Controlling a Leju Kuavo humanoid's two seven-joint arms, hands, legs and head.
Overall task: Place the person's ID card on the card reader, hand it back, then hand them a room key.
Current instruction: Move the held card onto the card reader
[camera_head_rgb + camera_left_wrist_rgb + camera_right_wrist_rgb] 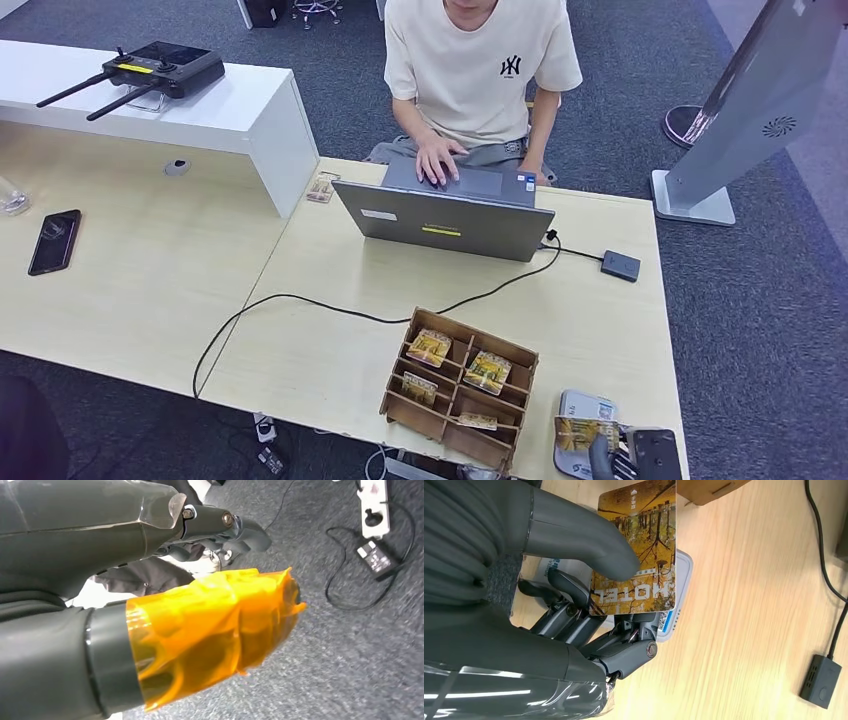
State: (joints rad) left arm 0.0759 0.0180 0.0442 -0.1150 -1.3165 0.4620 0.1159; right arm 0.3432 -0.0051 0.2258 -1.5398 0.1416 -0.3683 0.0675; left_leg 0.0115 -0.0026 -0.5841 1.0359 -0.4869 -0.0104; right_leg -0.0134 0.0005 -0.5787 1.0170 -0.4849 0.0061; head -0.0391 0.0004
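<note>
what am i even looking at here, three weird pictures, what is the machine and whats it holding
These come from a humanoid robot with two arms. The wide picture looks down from its head at a wooden table: a person types on a laptop, and a divided wooden box holds cards. The other two pictures come from cameras at its wrists. In the right wrist picture, the right robot hand pinches a hotel key card above a white card reader. The left robot hand hangs over the carpet, holding nothing visible.
</note>
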